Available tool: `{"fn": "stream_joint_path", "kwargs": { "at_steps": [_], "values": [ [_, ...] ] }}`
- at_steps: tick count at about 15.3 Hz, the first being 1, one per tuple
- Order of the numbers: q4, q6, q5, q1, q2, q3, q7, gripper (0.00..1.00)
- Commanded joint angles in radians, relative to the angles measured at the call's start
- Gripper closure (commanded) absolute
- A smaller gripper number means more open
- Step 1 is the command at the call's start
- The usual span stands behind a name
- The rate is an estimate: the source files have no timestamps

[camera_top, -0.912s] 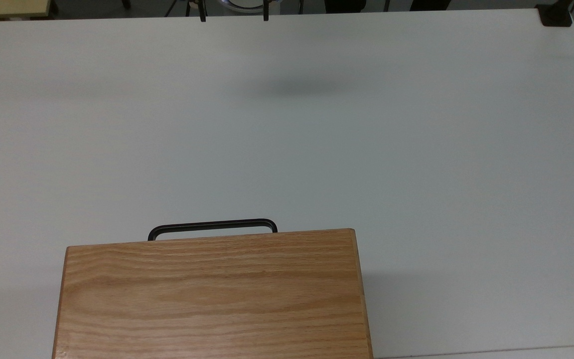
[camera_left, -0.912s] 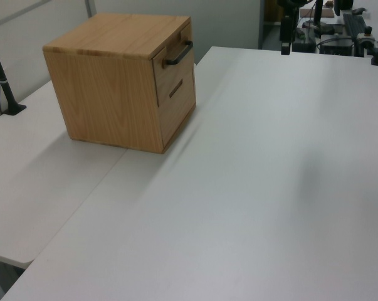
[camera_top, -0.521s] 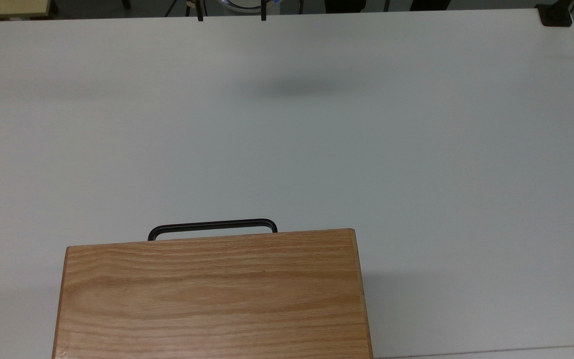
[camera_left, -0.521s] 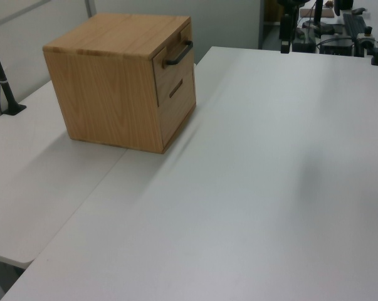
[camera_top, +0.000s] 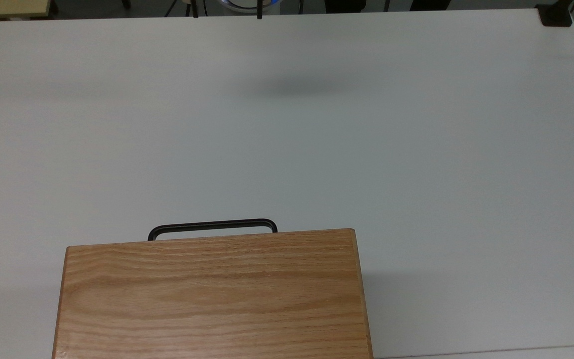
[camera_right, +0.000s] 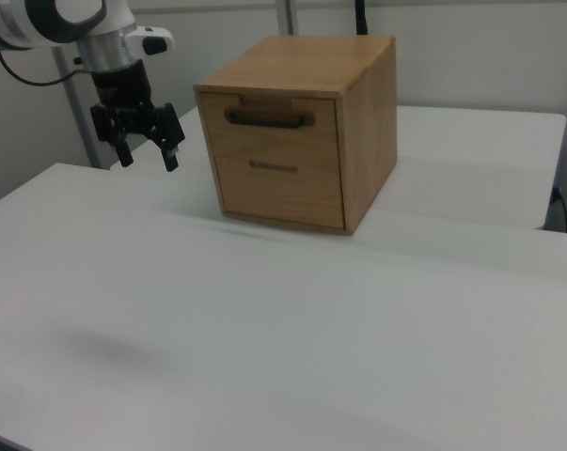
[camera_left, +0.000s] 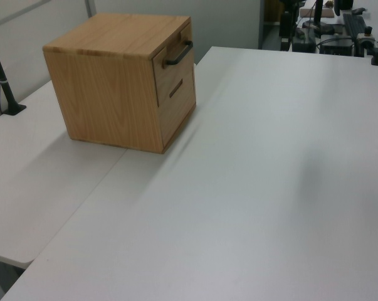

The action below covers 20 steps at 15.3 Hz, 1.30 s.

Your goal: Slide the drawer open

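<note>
Gripper (camera_right: 148, 150) fingers spread, holding nothing, well apart from drawer (camera_right: 275, 126) handle (camera_right: 269, 118); misaligned approach risks shoving cabinet (camera_right: 349, 113) across counter (camera_right: 264, 319).

We see our arm (camera_right: 53, 23) as a run of rounded white shells with a black band where one segment meets the next. A light grey cylindrical wrist section sits below the white shells, and a small white module with a dark tip juts from it toward the right view's right. A thin dark cable curves off the arm toward the right view's left. Our gripper (camera_right: 149, 157) is all black: a blocky body with two slim black fingers (camera_right: 170, 155), spread apart with a clear gap between them. In the top view the two dark finger ends (camera_top: 259, 15) appear as thin black bars at the frame's upper edge.
</note>
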Motion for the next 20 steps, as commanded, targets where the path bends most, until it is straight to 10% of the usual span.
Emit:
{"fn": "stream_joint_path", "kwargs": {
  "at_steps": [1, 20],
  "values": [
    [0.017, -0.028, -0.004, 0.011, 0.007, -0.001, 0.158, 0.0],
    [0.02, 0.733, 0.002, 0.012, 0.214, -0.001, 1.533, 0.0]
  ]
}}
